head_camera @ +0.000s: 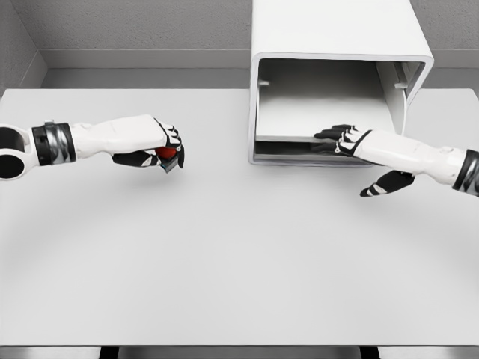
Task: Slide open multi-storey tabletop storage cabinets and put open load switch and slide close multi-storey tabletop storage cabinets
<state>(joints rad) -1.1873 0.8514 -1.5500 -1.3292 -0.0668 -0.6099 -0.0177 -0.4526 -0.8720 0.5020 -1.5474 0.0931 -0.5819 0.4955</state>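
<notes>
Head view: white table [224,262] spans frame; white storage cabinet [337,45] at far right-centre, open front facing camera, long axis running away from it. Right hand [352,140] reaches to cabinet's lower front edge, fingers extended, thumb spread, gripping nothing. Left hand [161,146] hovers well left of cabinet, fingers curled round small red load switch [167,152], orientation unclear

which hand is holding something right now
The left hand, over the table left of the cabinet, has its fingers curled around a small red object. The right hand reaches empty into the cabinet's lower opening, fingers extended.
</notes>
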